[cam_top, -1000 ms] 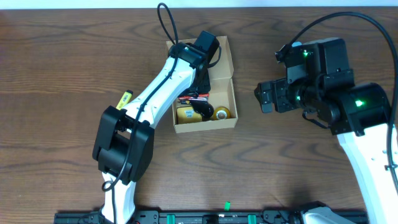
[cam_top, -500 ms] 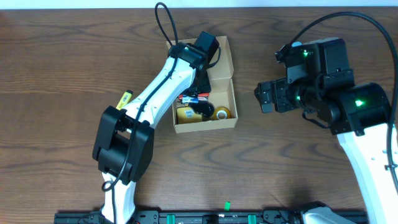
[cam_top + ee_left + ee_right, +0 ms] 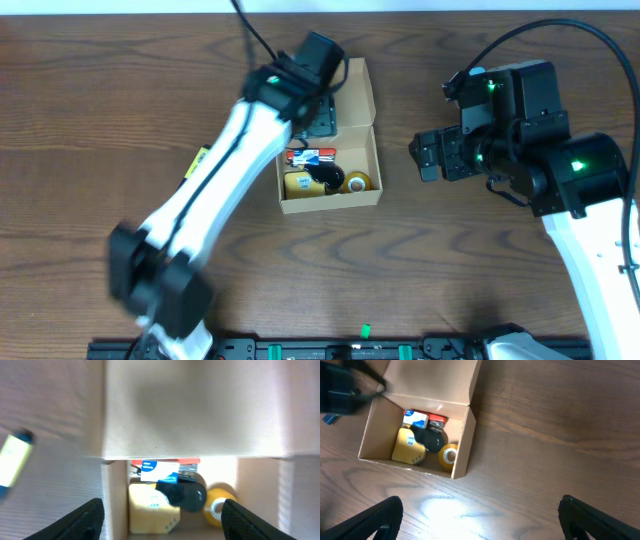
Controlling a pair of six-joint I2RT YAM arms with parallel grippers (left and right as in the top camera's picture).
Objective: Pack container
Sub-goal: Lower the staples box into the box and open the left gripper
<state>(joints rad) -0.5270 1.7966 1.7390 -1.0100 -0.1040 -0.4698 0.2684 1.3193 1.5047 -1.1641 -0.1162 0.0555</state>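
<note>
left arm [image 3: 225, 170] all motion blur beside the container [image 3: 357, 95], yellow pen-ish thing [image 3: 198, 160] left of the container mostly under that arm, too fuzzy to name, red-and-blue pack [image 3: 155, 467] inside it next to a black lump [image 3: 182, 494]

the left gripper [image 3: 164, 521] hangs over the open container [image 3: 114, 502], its dark fingertips [image 3: 86, 519] spread wide at the bottom corners with nothing between them. the flap lid fills the top, blurred. inside lie a yellow box [image 3: 146, 509], a black object [image 3: 186, 494] touching it, a yellow roll [image 3: 220, 505] and a white-and-blue packet [image 3: 157, 471]. a blurred yellow item [image 3: 14, 455] lies on the table [image 3: 50, 405] to the left.
</note>
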